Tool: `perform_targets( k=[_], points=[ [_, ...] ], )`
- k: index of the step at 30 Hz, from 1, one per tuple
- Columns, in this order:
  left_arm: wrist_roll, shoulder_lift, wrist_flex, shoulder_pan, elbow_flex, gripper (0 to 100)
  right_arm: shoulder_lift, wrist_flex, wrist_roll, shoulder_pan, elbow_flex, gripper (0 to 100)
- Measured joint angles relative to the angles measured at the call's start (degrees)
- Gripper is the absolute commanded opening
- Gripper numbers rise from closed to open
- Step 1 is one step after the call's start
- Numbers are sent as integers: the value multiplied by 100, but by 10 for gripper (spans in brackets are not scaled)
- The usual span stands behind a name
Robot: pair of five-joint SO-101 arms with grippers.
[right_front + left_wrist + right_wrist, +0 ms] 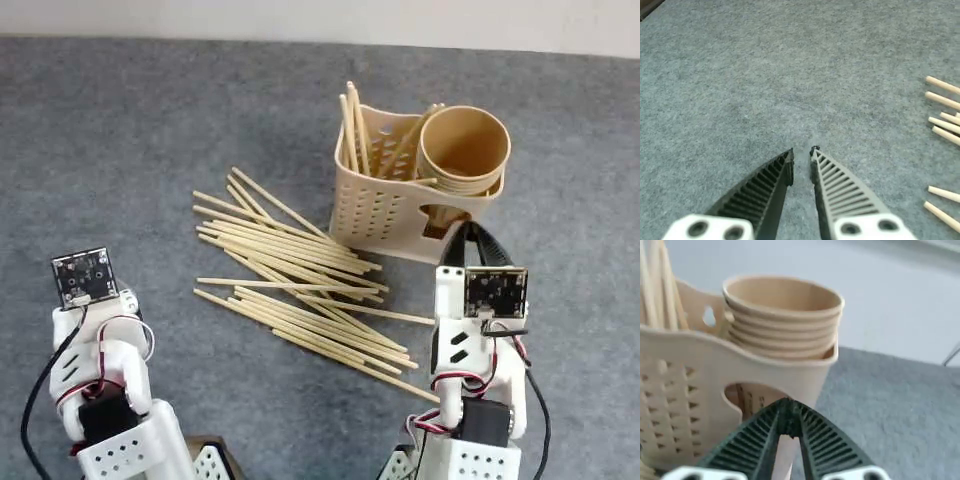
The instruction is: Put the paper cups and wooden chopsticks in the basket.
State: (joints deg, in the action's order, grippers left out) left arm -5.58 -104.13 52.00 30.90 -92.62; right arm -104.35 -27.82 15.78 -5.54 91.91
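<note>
On grey carpet (150,120), chopsticks (300,290) lay beside the basket (380,215); right gripper (788,409) closed empty, left gripper (802,150) barely parted; we favoured mid-length pinches

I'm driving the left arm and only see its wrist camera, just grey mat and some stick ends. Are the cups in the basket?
Observer: Yes. The paper cups sit stacked inside the basket, at the end nearer the right arm.
Operator: And the chopsticks?
Observer: A few chopsticks stand in the basket; the loose pile lies on the grey mat in front of it.
Operator: Where's the other arm?
Observer: The right gripper is shut, close to the basket's near wall, below the cups.
</note>
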Motion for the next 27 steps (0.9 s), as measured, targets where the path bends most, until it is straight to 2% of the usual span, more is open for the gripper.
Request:
perform_targets(
  k=[3, 9, 12, 15, 17, 22, 27],
  points=[
    [-9, 0, 35, -141, 0, 78, 9, 0, 9, -264, 352, 8],
    [-484, 0, 264, -738, 0, 78, -18, 0, 9, -985, 378, 8],
    [-519, 0, 264, -993, 0, 80, -18, -44, -149, -1081, 378, 11],
    [-571, 0, 360, -1310, 0, 79, -18, -580, -624, -1125, 378, 14],
    [-870, 0, 501, -1574, 0, 78, -18, -1090, -870, -1116, 378, 14],
    [-1266, 0, 1046, -2277, 448, 77, -18, -2154, -1187, -1108, 378, 14],
    [-1512, -18, 1530, -2980, 958, 77, -18, -2418, -1248, -958, 378, 14]
  ],
)
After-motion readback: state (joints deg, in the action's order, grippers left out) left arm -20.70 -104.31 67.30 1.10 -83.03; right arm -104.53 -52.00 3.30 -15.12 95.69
